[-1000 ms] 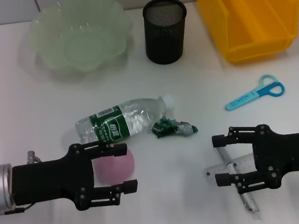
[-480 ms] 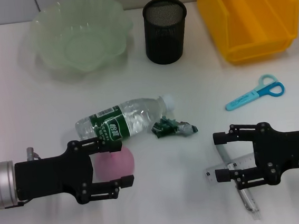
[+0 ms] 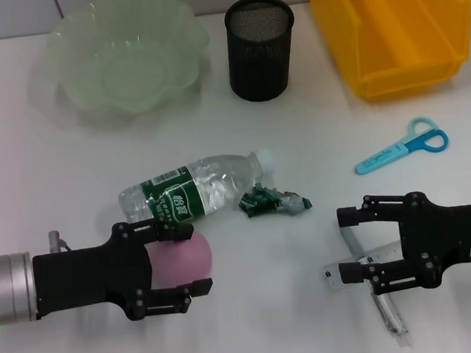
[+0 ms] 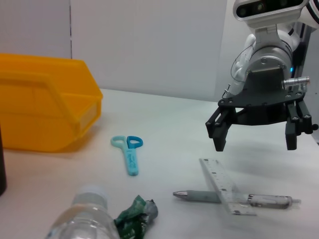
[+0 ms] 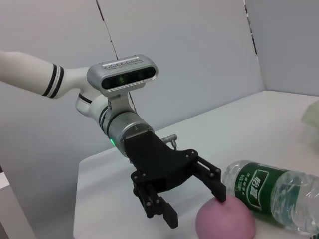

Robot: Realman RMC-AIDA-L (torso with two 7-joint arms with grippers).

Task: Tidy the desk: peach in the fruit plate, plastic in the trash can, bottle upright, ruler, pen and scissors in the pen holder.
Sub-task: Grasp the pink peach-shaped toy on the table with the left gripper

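The pink peach (image 3: 183, 261) lies on the desk between the fingers of my left gripper (image 3: 192, 258), which is open; one fingertip (image 5: 218, 193) touches the peach (image 5: 227, 220), the other stands apart. My right gripper (image 3: 348, 244) is open above the clear ruler (image 3: 375, 256) and the pen (image 3: 388, 316), which lie crossed. The bottle (image 3: 193, 189) lies on its side. A crumpled green plastic wrapper (image 3: 275, 200) sits by its cap. Blue scissors (image 3: 404, 148) lie at the right. The black mesh pen holder (image 3: 261, 49), the green fruit plate (image 3: 64, 43) and the yellow trash can (image 3: 396, 27) stand at the back.
The left wrist view shows the right gripper (image 4: 254, 144) hovering over the ruler (image 4: 225, 185) and pen (image 4: 199, 196), with the scissors (image 4: 129, 155) and yellow bin (image 4: 45, 114) beyond. The bottle (image 5: 274, 196) lies right behind the peach.
My left gripper has come down at the peach, still open. The right gripper has barely shifted above the ruler and pen.
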